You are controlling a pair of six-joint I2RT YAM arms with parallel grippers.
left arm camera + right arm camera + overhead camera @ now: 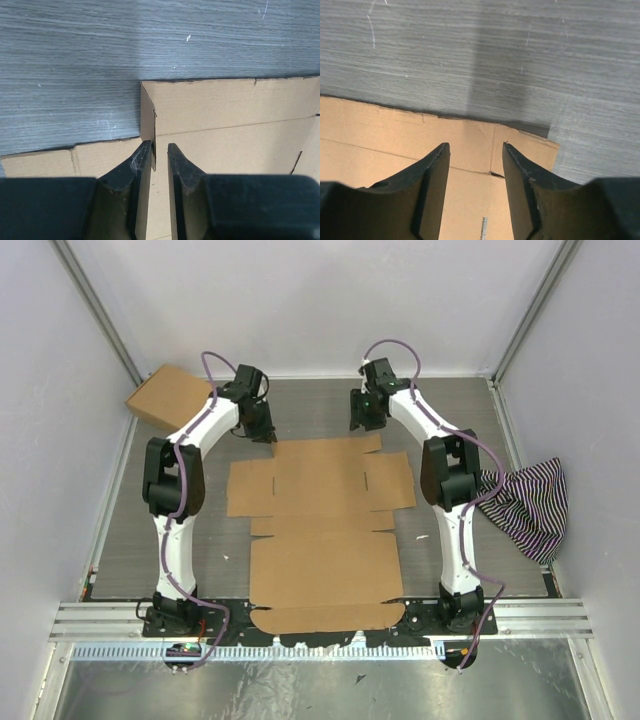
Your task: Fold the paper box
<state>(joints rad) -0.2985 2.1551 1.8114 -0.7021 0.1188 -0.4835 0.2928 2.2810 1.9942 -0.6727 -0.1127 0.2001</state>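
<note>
The paper box [325, 560] lies as a flat brown blank in the middle of the table. My left gripper [270, 437] is at its far left corner. In the left wrist view the jaws [159, 145] stand a narrow gap apart. A small corner flap [147, 112] stands upright between them, against the left finger, with a gap to the right finger. My right gripper [360, 425] is open over the far right corner. In the right wrist view it [476, 145] hovers above a creased end tab [522, 150] of the blank [385, 135], holding nothing.
A compact ready-made cardboard box [170, 395] sits at the back left corner. A striped cloth [525, 505] lies at the right wall. A metal rail [320, 620] runs along the near edge, under the blank's front flap. White walls enclose the table.
</note>
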